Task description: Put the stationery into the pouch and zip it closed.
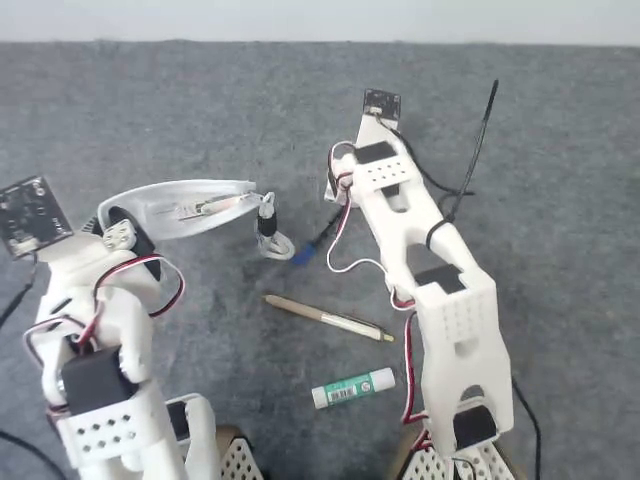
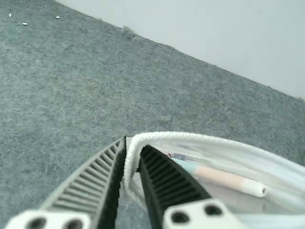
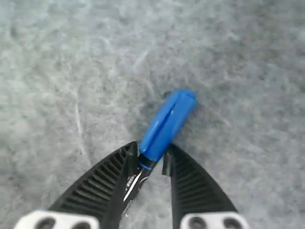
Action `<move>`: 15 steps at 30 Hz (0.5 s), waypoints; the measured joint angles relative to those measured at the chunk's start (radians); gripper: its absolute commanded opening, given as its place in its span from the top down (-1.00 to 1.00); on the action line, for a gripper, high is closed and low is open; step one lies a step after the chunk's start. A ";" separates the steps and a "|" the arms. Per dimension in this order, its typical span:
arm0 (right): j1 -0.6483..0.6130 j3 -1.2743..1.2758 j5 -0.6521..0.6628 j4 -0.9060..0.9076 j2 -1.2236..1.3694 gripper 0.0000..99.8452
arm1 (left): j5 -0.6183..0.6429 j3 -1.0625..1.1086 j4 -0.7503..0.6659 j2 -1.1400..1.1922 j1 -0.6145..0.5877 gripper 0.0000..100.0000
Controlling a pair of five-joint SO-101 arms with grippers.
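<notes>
Pouch (image 1: 190, 205), white and translucent, hangs by one end from the left gripper (image 2: 131, 149), whose jaws pinch its corded rim; a peach-and-white pen (image 2: 224, 177) lies inside. The left arm is raised and reaches forward. The right arm stretches forward, the right gripper (image 3: 151, 156) closing on a blue-capped marker (image 3: 167, 123) that lies on the grey carpet (image 1: 150, 110); white print on its barrel is unreadable. A tan pen (image 1: 328, 317) and a glue stick (image 1: 352, 389), green label illegible, lie between the arms.

pouch (image 1: 190, 205) open, raised | blue-capped pen (image 3: 167, 125) between closing jaws | tan pen (image 1: 328, 318), glue stick (image 1: 353, 388) flat
</notes>
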 measured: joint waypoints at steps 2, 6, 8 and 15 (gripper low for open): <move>0.000 -0.061 0.000 0.055 0.031 0.90 | 0.000 0.000 0.000 0.000 0.000 0.98; -0.002 -0.144 0.000 0.175 0.057 0.90 | 0.000 0.000 0.000 0.000 0.000 0.98; -0.003 -0.158 0.000 0.219 0.057 0.90 | 0.000 0.000 0.000 0.000 0.000 0.98; -0.005 -0.161 0.000 0.256 0.057 0.99 | 0.000 0.000 0.000 0.000 0.000 0.98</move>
